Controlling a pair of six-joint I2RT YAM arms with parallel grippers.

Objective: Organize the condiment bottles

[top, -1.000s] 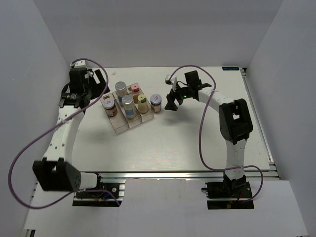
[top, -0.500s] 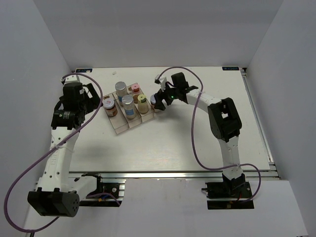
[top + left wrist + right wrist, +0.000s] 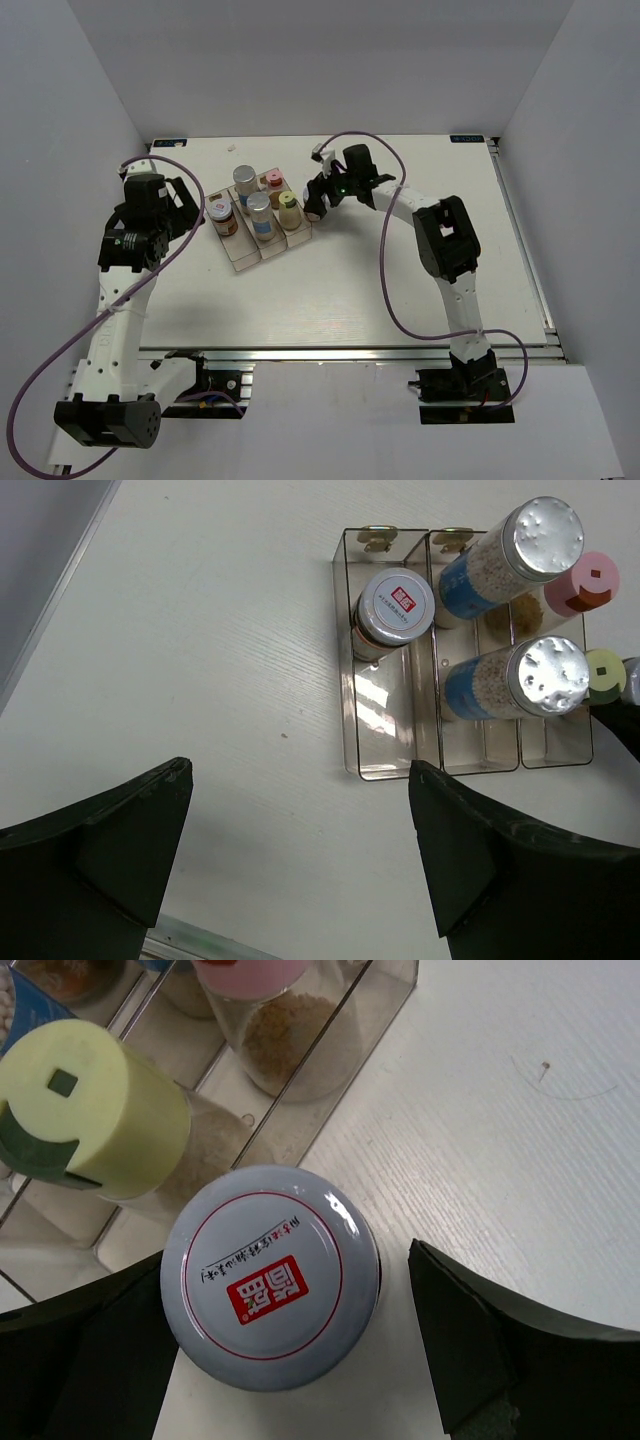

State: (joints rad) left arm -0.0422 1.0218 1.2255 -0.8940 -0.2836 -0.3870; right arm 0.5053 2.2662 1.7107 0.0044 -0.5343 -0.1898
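Jaws released on both — right gripper (image 3: 317,197) straddles white-lidded jar (image 3: 270,1275) just beside tray (image 3: 385,760), left gripper (image 3: 300,770) above table (image 3: 200,630).

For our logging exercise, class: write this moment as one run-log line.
left gripper: open, above table left of tray | right gripper: open, straddling white-lidded jar beside tray | tray: five bottles inside
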